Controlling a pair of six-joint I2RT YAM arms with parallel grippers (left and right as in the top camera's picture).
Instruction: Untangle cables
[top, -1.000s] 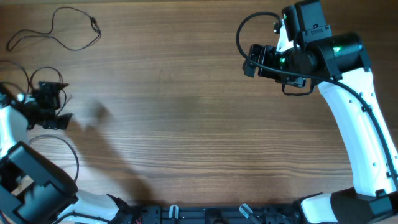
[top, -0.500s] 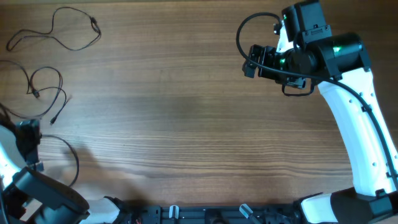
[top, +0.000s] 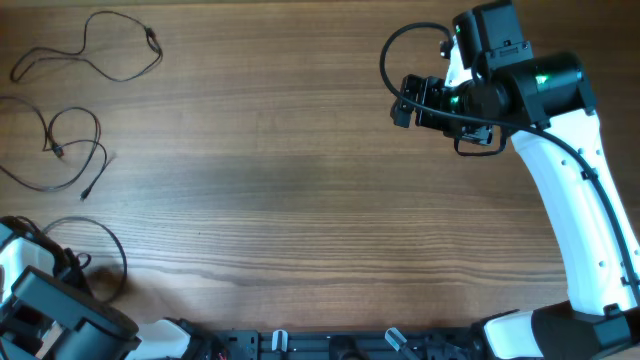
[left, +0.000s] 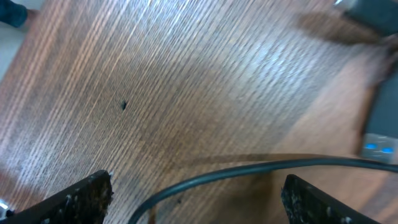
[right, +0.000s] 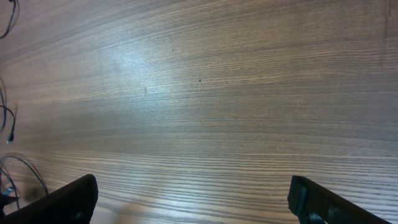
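Cables (top: 57, 150): three thin black wires lying as separate loose loops at the far left of the counter (top: 300, 180), not touching each other. Upper cable (top: 152, 40) lies by the top-left corner; middle cable (top: 86, 190) is just below it, with one small plug end free on the wood. None is held.

Left end effector (left: 196, 193): at the near-left corner, fingers spread wide and gripping nothing; the third loose cable crosses the view beneath.

Right end effector (top: 408, 98): upper right, well apart from the cables, fingers wide, bare wood below
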